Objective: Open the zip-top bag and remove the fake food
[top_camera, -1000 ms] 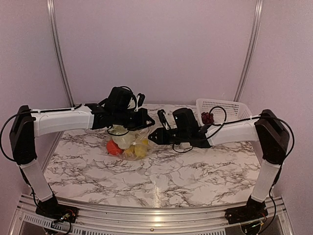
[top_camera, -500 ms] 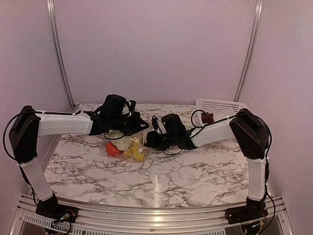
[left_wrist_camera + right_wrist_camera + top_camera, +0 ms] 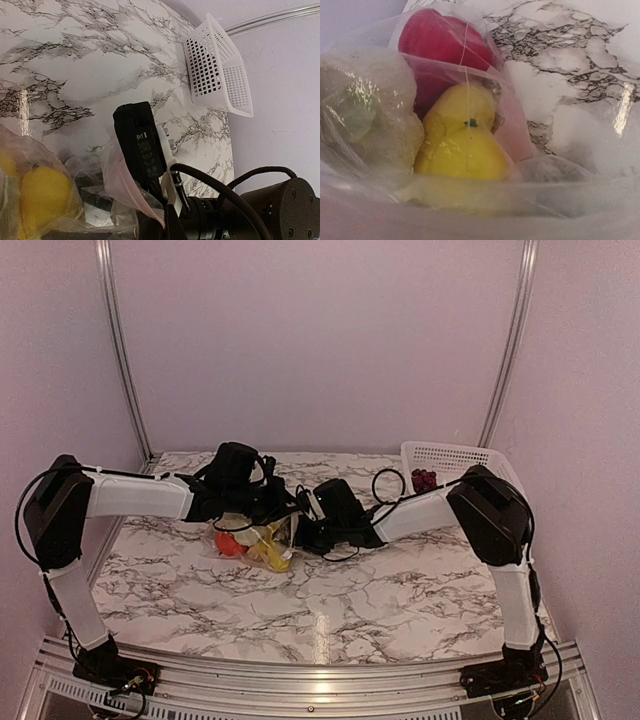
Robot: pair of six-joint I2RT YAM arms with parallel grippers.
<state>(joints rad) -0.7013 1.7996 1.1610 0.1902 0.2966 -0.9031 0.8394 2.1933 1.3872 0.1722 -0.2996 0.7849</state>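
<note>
Marble table (image 3: 350, 610): open room on the near side, toward the arm bases. Zip-top bag (image 3: 258, 542) mid-table with the fake food (image 3: 462, 142) inside, mouth facing the right gripper (image 3: 303, 527) just beside it on the right — jaw spread cannot be told; the left gripper (image 3: 270, 508) appears pinched shut on the bag's upper edge. White basket (image 3: 460, 455) at the far right corner — well apart.

The fake food (image 3: 462, 135) lies inside the zip-top bag (image 3: 258, 538).

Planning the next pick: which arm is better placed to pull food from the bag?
Right: the right gripper sits at the zip-top bag mouth, camera facing the yellow piece inside; the left gripper is shut, holding the bag.
</note>
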